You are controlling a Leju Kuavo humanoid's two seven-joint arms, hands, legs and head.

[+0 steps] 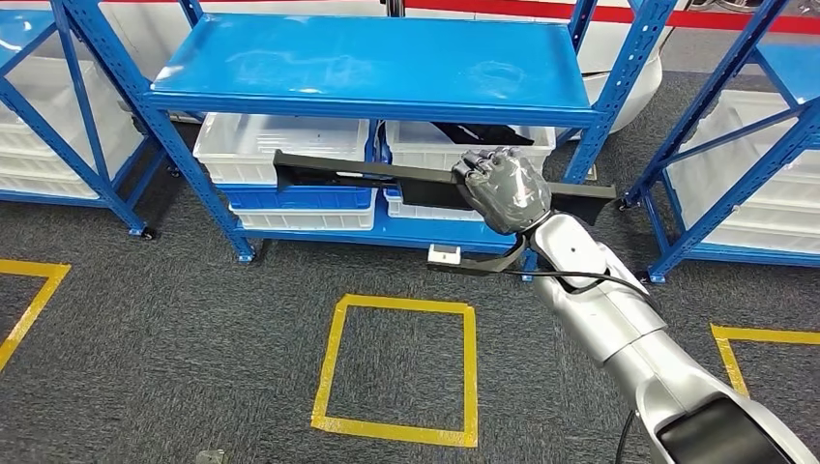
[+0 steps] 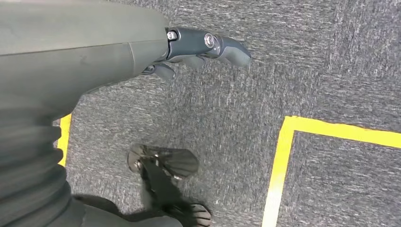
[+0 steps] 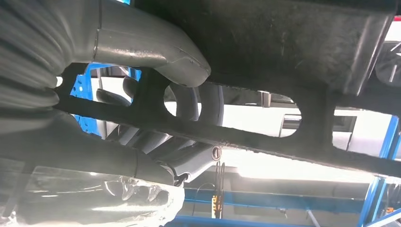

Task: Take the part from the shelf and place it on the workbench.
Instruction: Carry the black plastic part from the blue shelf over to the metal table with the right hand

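Note:
A long black part point(image 1: 338, 174) hangs level in front of the blue shelf point(image 1: 377, 68), held in my right hand point(image 1: 505, 188) near its right half. Close up in the right wrist view, my fingers point(image 3: 189, 101) show behind the openings of the black part point(image 3: 283, 42), and the thumb point(image 3: 156, 45) lies against it. My left hand point(image 2: 203, 47) hangs over the grey carpet with its fingers open and nothing in it.
White bins point(image 1: 280, 145) stand on the shelf's lower deck behind the part. More blue racks with bins stand at left point(image 1: 58, 116) and right point(image 1: 745, 155). A yellow taped square point(image 1: 401, 367) marks the grey carpet in front.

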